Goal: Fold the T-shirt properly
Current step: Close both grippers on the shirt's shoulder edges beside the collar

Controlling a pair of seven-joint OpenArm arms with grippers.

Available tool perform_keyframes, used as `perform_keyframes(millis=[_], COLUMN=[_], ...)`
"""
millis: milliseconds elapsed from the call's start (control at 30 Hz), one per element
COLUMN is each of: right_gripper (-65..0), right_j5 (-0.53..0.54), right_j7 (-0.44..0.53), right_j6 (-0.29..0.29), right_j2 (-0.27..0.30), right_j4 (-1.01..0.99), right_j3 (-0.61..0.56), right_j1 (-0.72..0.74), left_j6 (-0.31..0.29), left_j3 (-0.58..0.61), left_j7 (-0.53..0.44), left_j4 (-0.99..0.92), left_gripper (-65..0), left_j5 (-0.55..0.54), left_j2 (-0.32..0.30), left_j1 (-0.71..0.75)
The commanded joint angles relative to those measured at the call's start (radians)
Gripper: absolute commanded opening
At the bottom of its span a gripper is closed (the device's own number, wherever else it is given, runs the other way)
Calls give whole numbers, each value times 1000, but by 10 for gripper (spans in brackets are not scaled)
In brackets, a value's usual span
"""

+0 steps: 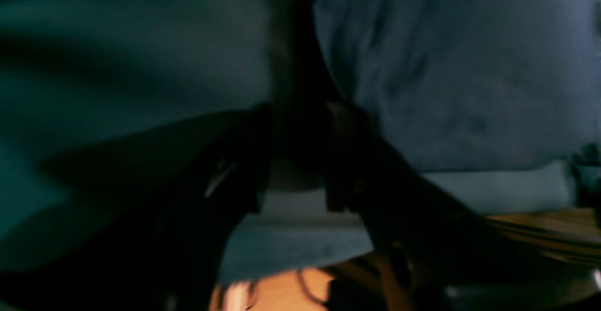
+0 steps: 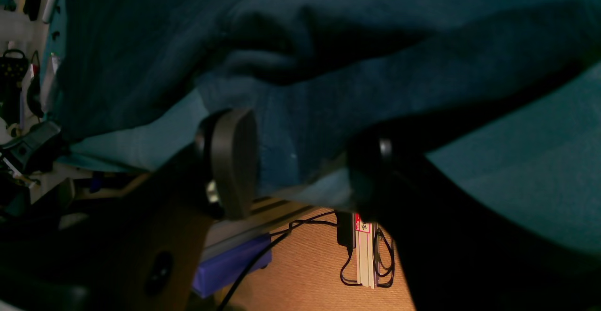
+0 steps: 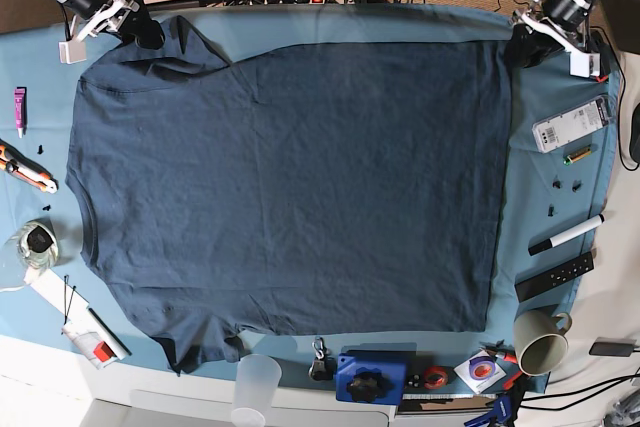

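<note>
Navy cotton: the T-shirt (image 3: 290,187) lies spread flat over the light blue tablecloth (image 3: 545,197) on the tabletop.
Sleeves: one points to the far left corner, one to the near left corner.
Right tool (image 3: 140,29): at the far left corner; in the right wrist view its fingers (image 2: 232,160) are parted, with shirt fabric between them.
Left tool (image 3: 520,47): at the far right corner; the left wrist view is blurred and dark, grip cannot be told.
Alongside: a mug (image 3: 540,347), a marker (image 3: 567,234).
</note>
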Motion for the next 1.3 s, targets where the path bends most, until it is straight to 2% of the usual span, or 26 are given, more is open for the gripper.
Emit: perform_keyframes(millis=[0,67,267,400,600,700,933,1000,1100,1200,1267], right_gripper=[-333,-333,-333,-333,-333,-333,-333,-333,-333,-333,-333], right_j5=[-21,-21,-17,-18,-17,-18,-18,-18,-17,-17,-18], right_j7=[-23,-23,-22,-23,-22,-23,-23,-22,-19,-10,0], right_j6=[-3,-3,-3,-3,-3,-3,-3,-3,-3,-3,-3], right_j2=[13,14,26,32,32,31,31,31,31,31,31], right_j4=[9,9,9,9,9,9,9,9,9,9,9], right_j3=[4,4,4,4,4,4,4,4,4,4,4], right_j1=[-9,-9,-9,-8,-8,-9,-8,-8,-8,-8,-8], left_j6=[7,7,6,-23,-26,-70,-74,-74,-42,-36,-24], left_j3=[-3,-3,-3,-3,-3,-3,-3,-2,23,76,116], left_j7=[45,53,146,146,162,175,169,137,87,76,35], left_j4=[-9,-15,-15,-15,-15,-15,-15,-15,-15,-15,-15], left_gripper=[-445,-445,-445,-445,-445,-445,-445,-445,-445,-446,-446], left_j5=[-7,-53,-89,-131,-170,-194,-177,-143,-100,-77,-31], left_j2=[-7,-6,-2,-2,-2,-2,-1,2,1,1,1], left_j1=[12,13,13,12,13,13,8,4,4,3,1])
